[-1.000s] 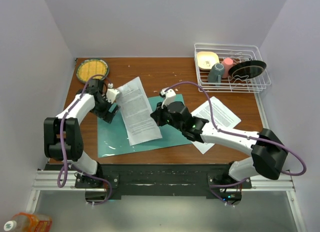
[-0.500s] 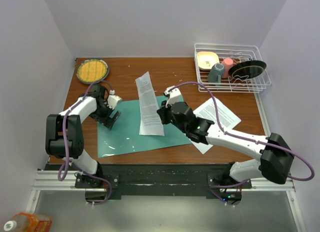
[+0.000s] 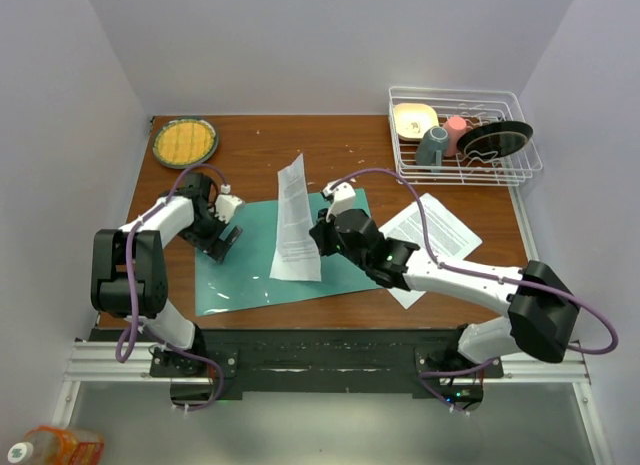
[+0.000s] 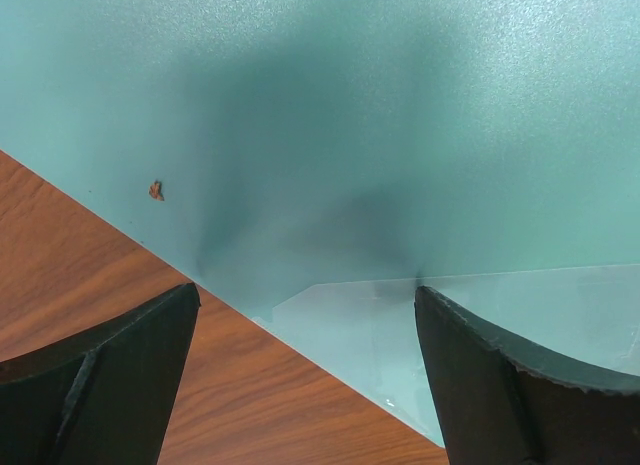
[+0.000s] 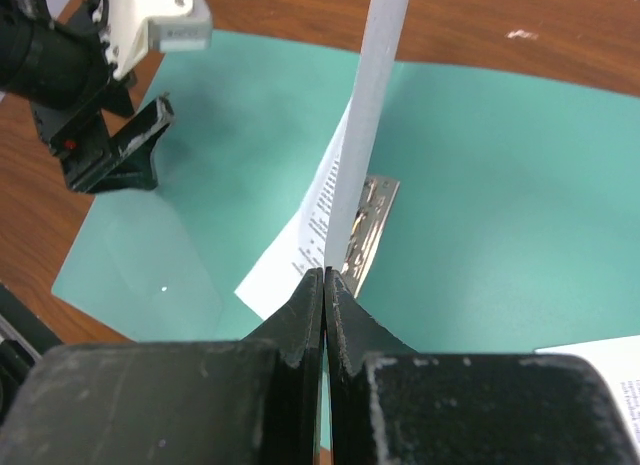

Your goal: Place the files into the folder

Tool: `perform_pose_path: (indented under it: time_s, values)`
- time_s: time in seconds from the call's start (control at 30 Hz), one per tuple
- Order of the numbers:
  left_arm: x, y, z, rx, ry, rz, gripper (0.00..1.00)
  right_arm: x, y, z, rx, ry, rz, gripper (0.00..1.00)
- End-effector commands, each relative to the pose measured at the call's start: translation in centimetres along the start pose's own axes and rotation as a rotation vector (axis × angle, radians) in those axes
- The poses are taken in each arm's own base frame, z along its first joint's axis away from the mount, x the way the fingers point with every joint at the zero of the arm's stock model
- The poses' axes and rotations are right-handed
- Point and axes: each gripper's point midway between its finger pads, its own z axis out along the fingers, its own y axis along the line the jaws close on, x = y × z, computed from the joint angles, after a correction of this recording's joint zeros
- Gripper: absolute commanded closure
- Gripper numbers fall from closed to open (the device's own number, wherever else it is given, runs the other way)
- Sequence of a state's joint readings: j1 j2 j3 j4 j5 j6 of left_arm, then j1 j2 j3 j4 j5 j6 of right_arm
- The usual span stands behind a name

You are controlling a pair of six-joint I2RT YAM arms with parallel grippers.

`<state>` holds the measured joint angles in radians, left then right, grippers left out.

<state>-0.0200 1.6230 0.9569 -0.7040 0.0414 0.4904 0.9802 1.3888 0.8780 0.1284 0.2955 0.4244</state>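
The teal-green folder (image 3: 250,260) lies flat on the table. My right gripper (image 3: 318,235) is shut on the edge of a white printed sheet (image 3: 293,217) and holds it on edge above the folder; the right wrist view shows the sheet (image 5: 375,95) rising from the closed jaws over the folder (image 5: 500,185). Another printed file (image 3: 440,230) lies on the table to the right. My left gripper (image 3: 224,237) is open and empty at the folder's left edge. Its wrist view shows the folder (image 4: 380,115), the clear inner sleeve (image 4: 480,315) and both fingers wide apart.
A white wire dish rack (image 3: 465,135) with a plate, cups and a dark dish stands at the back right. A round yellow-and-green plate (image 3: 184,140) sits at the back left. Walls close in the table on three sides.
The sheet went from showing its broad side above the folder to hanging more on edge, still in my right gripper, which barely moved. My left gripper slid a little down along the folder's left edge.
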Motion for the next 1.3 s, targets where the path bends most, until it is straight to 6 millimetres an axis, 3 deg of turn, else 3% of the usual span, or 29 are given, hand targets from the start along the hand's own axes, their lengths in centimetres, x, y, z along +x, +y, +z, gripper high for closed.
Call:
perform_pose_path:
  time_s: [0.0,0.23,0.57,0.8,0.93,1.07,1.27]
  values:
    - [-0.8,0.2,-0.8,-0.011,-0.048,0.018,0.05,1.1,1.6,0.4,-0.039,0.007,0.027,1.0]
    - [-0.7,0.0,-0.8,-0.004,-0.053,0.021,0.06,2.1,2.2,0.6,-0.042,0.027,0.025,1.0]
    - [-0.9,-0.3,-1.3,0.008,-0.07,0.024,0.07,0.5,2.0,0.8,-0.007,0.008,-0.03,1.0]
    - [-0.9,-0.3,-1.4,0.004,-0.071,0.025,0.07,3.2,2.8,2.1,-0.05,0.056,0.028,1.0]
    - [-1.2,0.1,-2.2,-0.015,-0.083,0.032,0.07,5.2,3.1,3.9,-0.057,0.092,0.047,1.0]
    - [-0.2,1.8,-2.7,-0.117,-0.049,0.067,0.06,5.0,3.8,5.1,-0.064,0.088,0.053,1.0]
    - [2.6,7.4,-4.5,-0.338,0.02,0.113,0.04,3.9,3.9,5.3,-0.054,0.065,0.044,1.0]
